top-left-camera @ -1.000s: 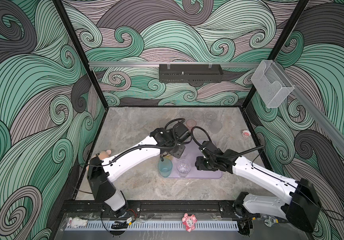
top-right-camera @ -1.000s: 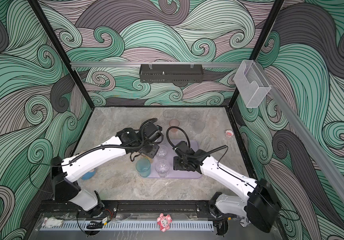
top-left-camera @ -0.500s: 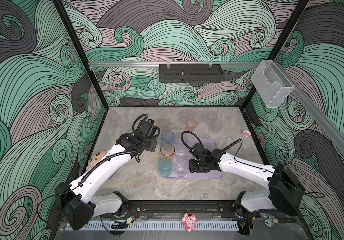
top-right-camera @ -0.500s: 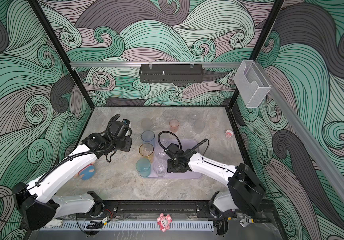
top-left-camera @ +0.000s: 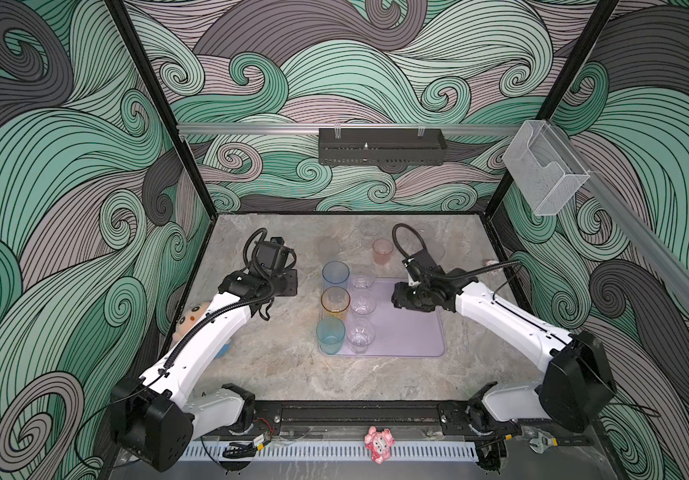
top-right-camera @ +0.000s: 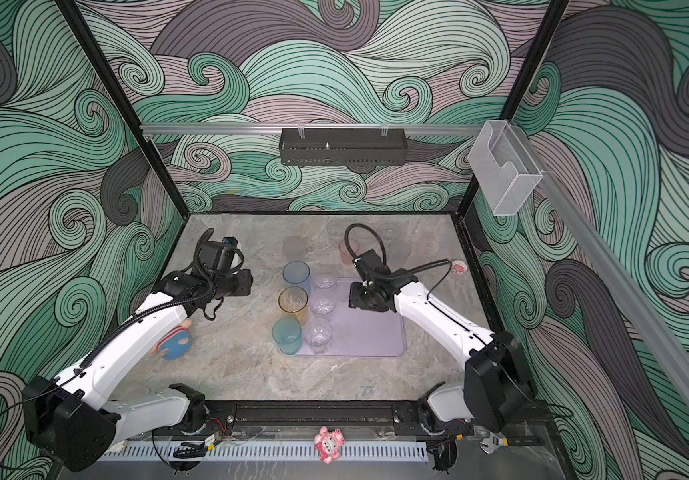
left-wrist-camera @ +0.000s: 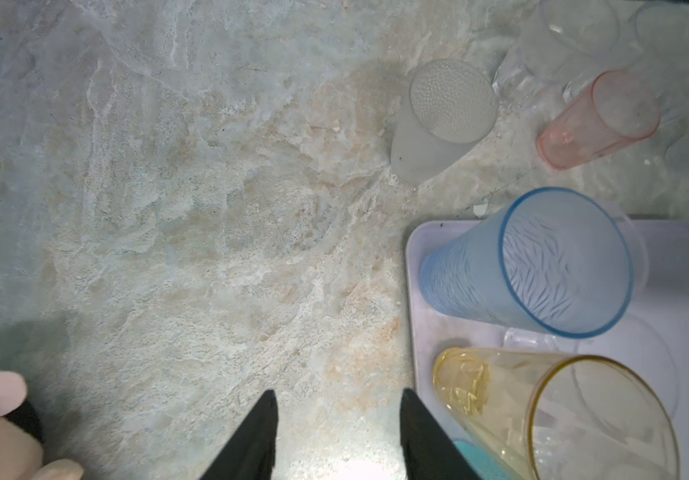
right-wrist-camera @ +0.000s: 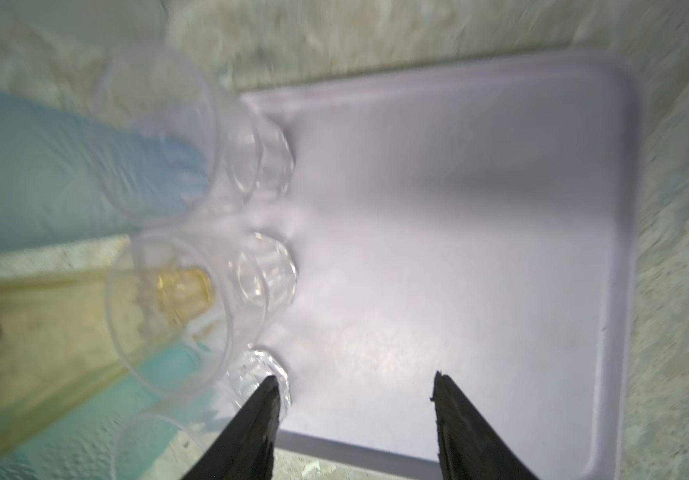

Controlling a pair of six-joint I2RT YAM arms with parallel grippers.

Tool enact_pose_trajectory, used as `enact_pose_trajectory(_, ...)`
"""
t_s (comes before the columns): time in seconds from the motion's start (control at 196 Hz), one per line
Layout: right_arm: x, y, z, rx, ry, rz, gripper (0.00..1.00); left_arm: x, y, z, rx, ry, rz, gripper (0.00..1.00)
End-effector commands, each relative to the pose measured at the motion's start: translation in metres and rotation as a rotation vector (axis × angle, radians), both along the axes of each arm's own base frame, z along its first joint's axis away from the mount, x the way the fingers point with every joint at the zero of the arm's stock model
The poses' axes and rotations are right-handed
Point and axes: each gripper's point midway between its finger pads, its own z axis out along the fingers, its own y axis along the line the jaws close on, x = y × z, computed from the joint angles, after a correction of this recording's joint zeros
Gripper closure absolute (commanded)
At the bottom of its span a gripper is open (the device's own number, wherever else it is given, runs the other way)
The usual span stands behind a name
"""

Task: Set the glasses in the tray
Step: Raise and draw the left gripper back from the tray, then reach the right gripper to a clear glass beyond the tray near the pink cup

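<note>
Likely light, slippery glasses (top-left-camera: 335, 272), six on the tray (top-left-camera: 409, 332).
Left claw (left-wrist-camera: 336, 399) and right claw (right-wrist-camera: 355, 378) gape empty; pinch the frosted glass (left-wrist-camera: 438, 120) mid-wall, gently.

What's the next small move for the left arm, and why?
Probably swing the left tool toward the frosted glass. The tool is open and empty over bare table. That glass stands off the tray, just past its far corner, and looks like the closest unplaced one to this arm.
</note>
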Motion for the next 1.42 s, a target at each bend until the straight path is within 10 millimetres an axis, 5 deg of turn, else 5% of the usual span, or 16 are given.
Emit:
enact_pose_trajectory(0.0, 0.026, -0.010, 0.012, -0.024, -0.023, -0.010, 0.41, 0.016, -0.006, 0.017, -0.135, -0.084, 0.026, 0.44)
enact_pose_trajectory(0.26, 0.108, -0.022, 0.027, 0.018, -0.088, -0.161, 0.40, 0.024, -0.003, -0.005, -0.175, -0.021, 0.032, 0.41)
enact_pose_trajectory(0.597, 0.161, -0.095, 0.005, 0.016, -0.083, -0.368, 0.40, 0.020, -0.009, -0.037, -0.167, 0.096, 0.004, 0.43)
enact_pose_trajectory(1.081, 0.232, -0.051, -0.012, 0.091, -0.056, -0.304, 0.41, 0.021, -0.020, -0.054, -0.200, 0.166, -0.025, 0.46)
enact_pose_trajectory(1.417, 0.258, -0.046, -0.034, 0.075, -0.030, -0.316, 0.49, 0.023, -0.022, -0.058, -0.198, 0.183, -0.029, 0.46)
